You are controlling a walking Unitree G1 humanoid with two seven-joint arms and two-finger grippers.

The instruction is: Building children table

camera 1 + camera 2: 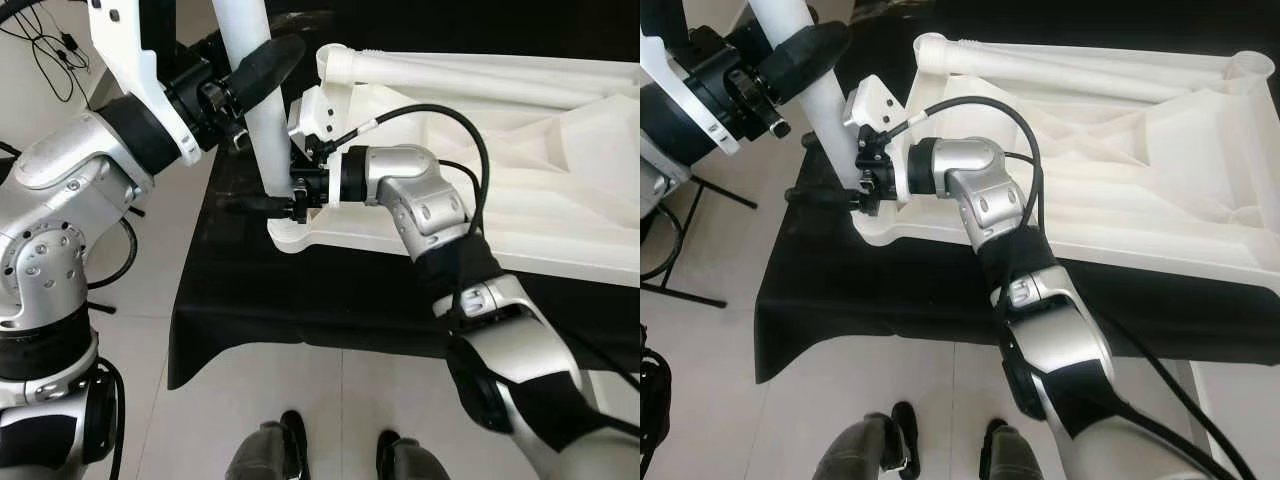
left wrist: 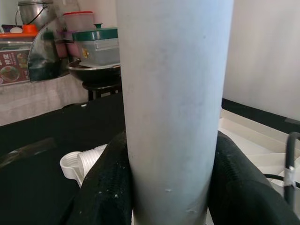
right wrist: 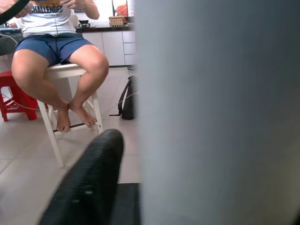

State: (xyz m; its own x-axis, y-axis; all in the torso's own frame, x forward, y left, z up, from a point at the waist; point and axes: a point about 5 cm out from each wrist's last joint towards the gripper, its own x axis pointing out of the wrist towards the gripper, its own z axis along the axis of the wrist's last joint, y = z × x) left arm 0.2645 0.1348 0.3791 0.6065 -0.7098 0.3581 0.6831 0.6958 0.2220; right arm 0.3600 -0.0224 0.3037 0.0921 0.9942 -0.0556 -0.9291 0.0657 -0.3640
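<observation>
The white children's table [image 1: 520, 170] lies upside down on a black cloth [image 1: 250, 300]. A white table leg [image 1: 262, 130] stands upright at its near-left corner socket [image 1: 290, 232]. My left gripper [image 1: 255, 72] is shut on the leg's upper part, and in the left wrist view both black fingers [image 2: 105, 187] press the leg [image 2: 173, 93]. My right gripper [image 1: 262, 204] reaches in partway up the leg. In the right wrist view one finger [image 3: 89, 183] lies beside the leg [image 3: 215, 112] with a small gap; the other is hidden.
A second white leg [image 1: 480, 68] lies along the table's far edge. A ribbed white leg end rests in the upturned table. A person sits on a white stool [image 3: 61, 75] beyond, beside a red stool [image 3: 16, 98]. Another person's feet [image 1: 290, 445] stand on tile.
</observation>
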